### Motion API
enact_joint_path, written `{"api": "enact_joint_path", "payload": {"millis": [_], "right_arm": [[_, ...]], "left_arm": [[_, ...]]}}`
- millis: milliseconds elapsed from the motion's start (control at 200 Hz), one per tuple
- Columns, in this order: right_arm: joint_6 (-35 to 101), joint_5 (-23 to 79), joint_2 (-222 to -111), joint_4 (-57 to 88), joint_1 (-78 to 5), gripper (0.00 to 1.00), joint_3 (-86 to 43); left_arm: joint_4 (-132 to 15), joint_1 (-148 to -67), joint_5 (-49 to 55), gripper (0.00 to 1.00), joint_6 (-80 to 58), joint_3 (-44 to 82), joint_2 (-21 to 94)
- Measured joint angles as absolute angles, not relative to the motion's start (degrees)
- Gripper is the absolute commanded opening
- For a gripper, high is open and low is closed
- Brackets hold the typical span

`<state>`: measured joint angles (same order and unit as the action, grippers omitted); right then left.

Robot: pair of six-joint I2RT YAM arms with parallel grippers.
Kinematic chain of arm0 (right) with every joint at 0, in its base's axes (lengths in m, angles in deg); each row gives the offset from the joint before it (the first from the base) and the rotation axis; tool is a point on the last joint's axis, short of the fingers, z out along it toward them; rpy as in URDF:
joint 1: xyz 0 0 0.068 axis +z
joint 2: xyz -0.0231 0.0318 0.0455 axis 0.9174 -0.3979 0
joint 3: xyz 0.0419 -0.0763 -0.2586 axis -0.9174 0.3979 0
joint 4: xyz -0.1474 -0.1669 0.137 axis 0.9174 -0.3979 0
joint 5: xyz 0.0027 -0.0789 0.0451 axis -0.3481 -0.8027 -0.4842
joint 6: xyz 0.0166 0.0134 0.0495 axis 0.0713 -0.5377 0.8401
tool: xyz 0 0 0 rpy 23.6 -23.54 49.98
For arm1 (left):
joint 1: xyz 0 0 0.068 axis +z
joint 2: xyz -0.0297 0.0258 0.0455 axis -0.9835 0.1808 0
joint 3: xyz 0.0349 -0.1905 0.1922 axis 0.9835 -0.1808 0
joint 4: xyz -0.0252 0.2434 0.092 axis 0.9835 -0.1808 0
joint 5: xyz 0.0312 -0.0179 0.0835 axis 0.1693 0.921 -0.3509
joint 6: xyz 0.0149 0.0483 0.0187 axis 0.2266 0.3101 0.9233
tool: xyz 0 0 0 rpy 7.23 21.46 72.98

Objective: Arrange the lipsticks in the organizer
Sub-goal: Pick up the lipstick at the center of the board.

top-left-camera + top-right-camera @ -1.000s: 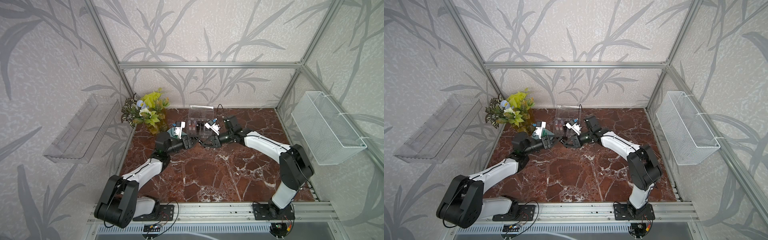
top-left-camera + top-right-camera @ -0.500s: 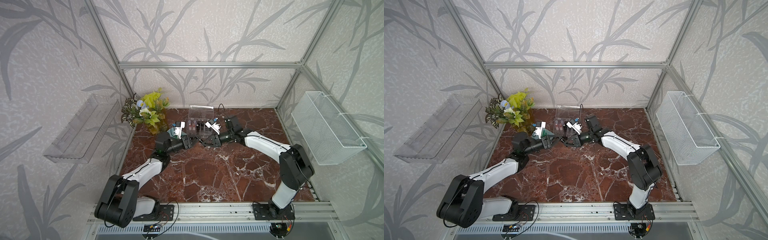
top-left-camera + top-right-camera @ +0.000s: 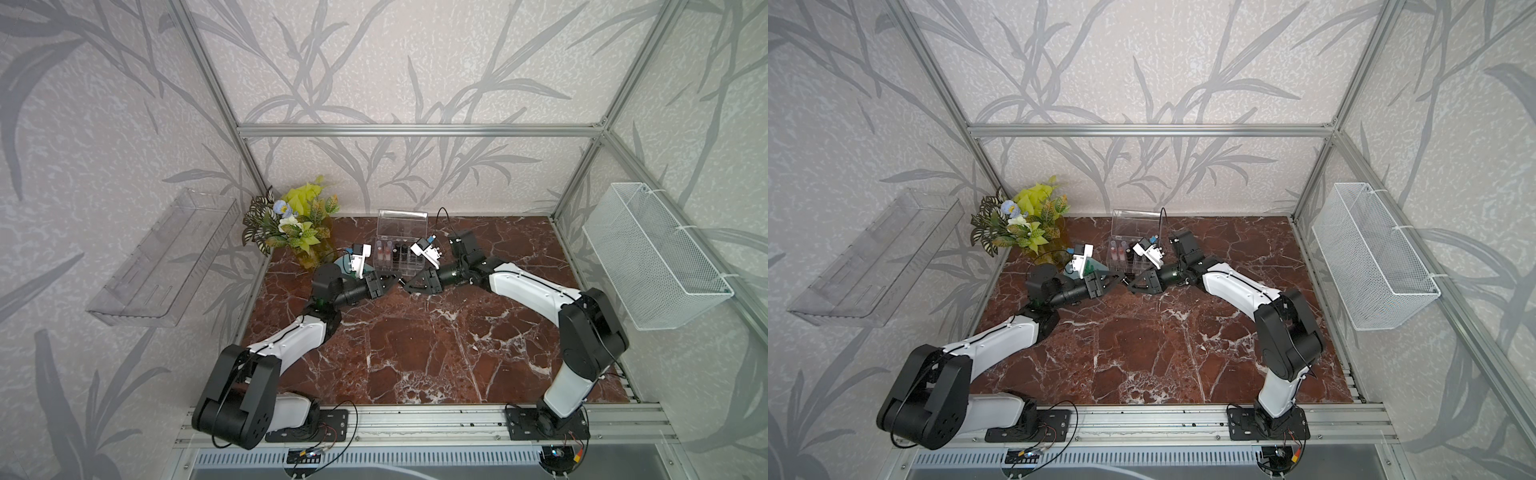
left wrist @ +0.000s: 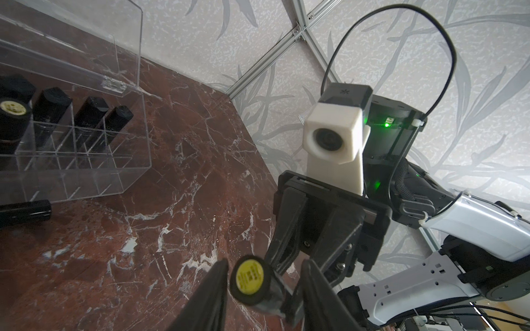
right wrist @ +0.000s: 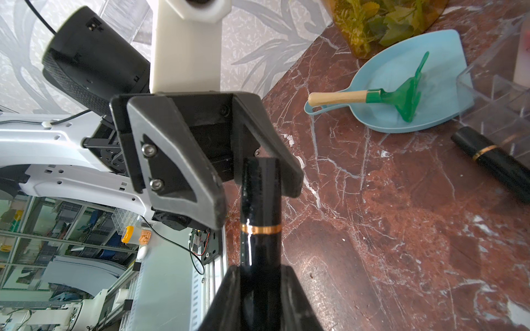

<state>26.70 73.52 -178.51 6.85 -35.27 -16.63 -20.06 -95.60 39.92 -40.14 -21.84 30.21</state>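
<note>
A glossy black lipstick (image 5: 259, 206) with a gold band is held clear of the marble floor, and my right gripper (image 5: 259, 269) is shut on its lower part. Its free end carries a yellow label (image 4: 249, 279) and sits between the jaws of my left gripper (image 4: 265, 263), which is open, with a gap on one side. Both grippers meet just in front of the organizer (image 3: 402, 222), whose lid stands up. The organizer (image 4: 86, 177) holds black lipsticks (image 4: 89, 111) and pink ones (image 3: 384, 251). Another black lipstick (image 5: 493, 160) lies on the floor beside it.
A pale blue scoop (image 5: 447, 71) holding a green toy rake (image 5: 401, 94) lies left of the organizer, by a potted plant (image 3: 291, 220). A clear shelf tray (image 3: 166, 257) hangs on the left wall. A white wire basket (image 3: 652, 257) hangs on the right wall.
My left gripper's jaws have drawn closer together around the free end of the lipstick. The right gripper has kept its hold, and both arms have hardly moved.
</note>
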Motion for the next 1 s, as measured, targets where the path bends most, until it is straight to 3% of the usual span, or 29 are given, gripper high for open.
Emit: {"api": "enact_joint_path", "payload": {"millis": [435,485,590,645,790,1005], "right_arm": [[26.25,73.25,-178.51,6.23,-35.27,0.26,-16.63],[26.03,73.17,-178.51,6.19,-35.27,0.32,-16.63],[25.94,72.66,-178.51,6.1,-35.27,0.62,-16.63],[26.2,71.96,-178.51,6.26,-35.35,0.69,-16.63],[28.93,67.83,-177.31,10.96,-37.19,0.77,-13.55],[37.98,61.32,-170.23,24.88,-46.17,0.78,-0.41]], "left_arm": [[-19.6,-95.6,39.74,0.26,-40.18,-21.8,30.89],[-19.53,-95.6,39.76,0.25,-40.27,-21.78,30.89],[-20.32,-95.64,39.48,0.24,-39.81,-21.23,30.91],[-21.65,-95.64,38.91,0.23,-39.0,-20.47,30.91],[-27.33,-95.64,35.41,0.23,-34.81,-15.66,31.37],[-36.69,-97.28,23.87,0.22,-25.54,-3.35,38.91]]}}
